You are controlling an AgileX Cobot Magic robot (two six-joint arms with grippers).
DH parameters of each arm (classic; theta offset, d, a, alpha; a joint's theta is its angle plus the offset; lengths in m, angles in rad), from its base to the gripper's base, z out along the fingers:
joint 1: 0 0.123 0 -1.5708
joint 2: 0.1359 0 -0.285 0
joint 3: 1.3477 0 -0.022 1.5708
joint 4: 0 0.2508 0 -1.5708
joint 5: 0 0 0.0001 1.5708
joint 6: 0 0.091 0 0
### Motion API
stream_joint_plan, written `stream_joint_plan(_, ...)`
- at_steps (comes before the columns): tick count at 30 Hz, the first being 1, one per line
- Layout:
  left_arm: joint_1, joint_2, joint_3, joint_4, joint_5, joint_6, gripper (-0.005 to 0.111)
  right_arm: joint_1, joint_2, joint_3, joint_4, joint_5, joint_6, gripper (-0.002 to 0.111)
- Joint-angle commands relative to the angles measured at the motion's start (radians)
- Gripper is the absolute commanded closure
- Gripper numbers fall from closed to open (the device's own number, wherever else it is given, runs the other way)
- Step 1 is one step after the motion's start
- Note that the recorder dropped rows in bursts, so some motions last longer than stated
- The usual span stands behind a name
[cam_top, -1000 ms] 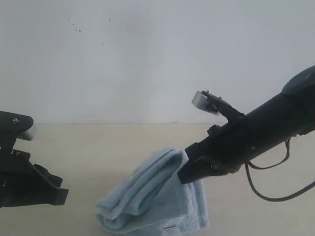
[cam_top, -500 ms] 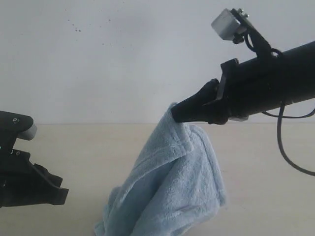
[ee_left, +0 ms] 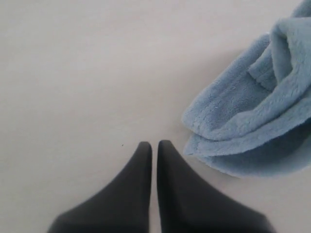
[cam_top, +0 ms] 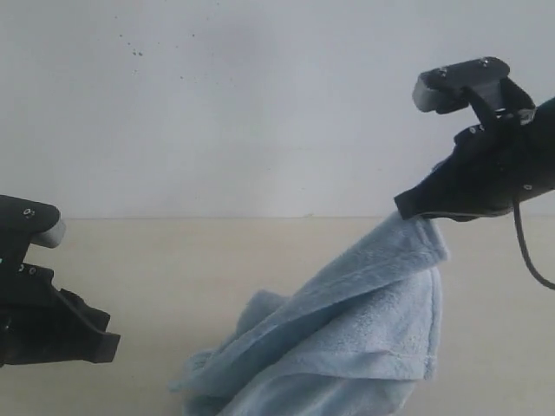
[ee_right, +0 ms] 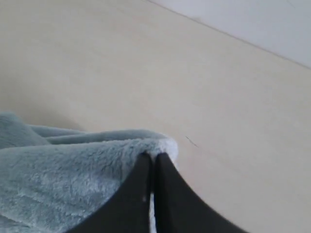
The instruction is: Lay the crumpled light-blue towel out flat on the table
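— What has changed over the last second?

— The right gripper was low, down in the bundle. It has since risen and swung outward, away from the other arm, taking an edge of the towel with it. What was a folded heap now hangs as a slanted sheet.

— How do its jaws stand?

— Pressed together on the towel's edge. In the right wrist view the two black tips meet, with a fluffy fold of the light-blue terry caught between them.

— And where is the towel from there?

— Its highest part is right at the tips. The rest drapes down and back toward the left arm, and the lower end is bunched in folds on the table. The held part is clear of the surface.

— The left gripper?

— It has not shifted. Its jaws are closed against each other with nothing between them, over bare table. A layered, rounded fold of the towel lies near its tips, off to one side, and does not touch them.

— Anything else by the right arm?

— A grey wrist camera on its bracket sits above the gripper, and a black cable loops down behind it. Beyond the arm stands the white wall, marked with a few dark specks.
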Motion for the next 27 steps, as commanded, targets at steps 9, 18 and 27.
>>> stream_joint_plan(9, -0.010, -0.005, -0.006, -0.032, 0.008, 0.005, 0.103, -0.081, 0.164, -0.003, -0.357, 0.057, 0.334, 0.108)
stream_joint_plan(18, -0.010, -0.004, -0.024, -0.066, 0.025, 0.005, 0.103, -0.081, 0.197, -0.003, -0.251, 0.072, 0.304, 0.056)
stream_joint_plan(27, -0.010, -0.002, -0.083, -0.113, 0.117, 0.020, 0.103, 0.078, 0.106, -0.056, -0.145, 0.125, 0.133, 0.050)
